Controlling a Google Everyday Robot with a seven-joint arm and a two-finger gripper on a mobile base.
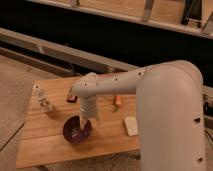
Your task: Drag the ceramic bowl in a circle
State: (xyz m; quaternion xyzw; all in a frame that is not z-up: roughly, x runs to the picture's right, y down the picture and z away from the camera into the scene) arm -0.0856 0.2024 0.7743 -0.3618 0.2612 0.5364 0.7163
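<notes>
At the front of the wooden table (pixel 45 145): gripper (pixel 85 124) is hanging into the ceramic bowl (pixel 71 134), contact step in hand.
The bowl is sitting left of the table's middle. The claw is standing spread wide, grasping nothing, tips seemingly astride the bowl's rim. The next move is probably calling for closing on the bowl's rim before a circular sweep.

My feed is dim and warm, everything tinted amber. Light seems to fall from above: the arm (pixel 120 84) is bright along its top and darker beneath. The surface (pixel 47 145) glows evenly, with a soft shadow under the arm. The claw (pixel 86 119), down at the ceramic bowl (pixel 74 134), sits in that shade, jaws apart. A pale sheen marks the bowl's inside. The band behind is nearly black.
</notes>
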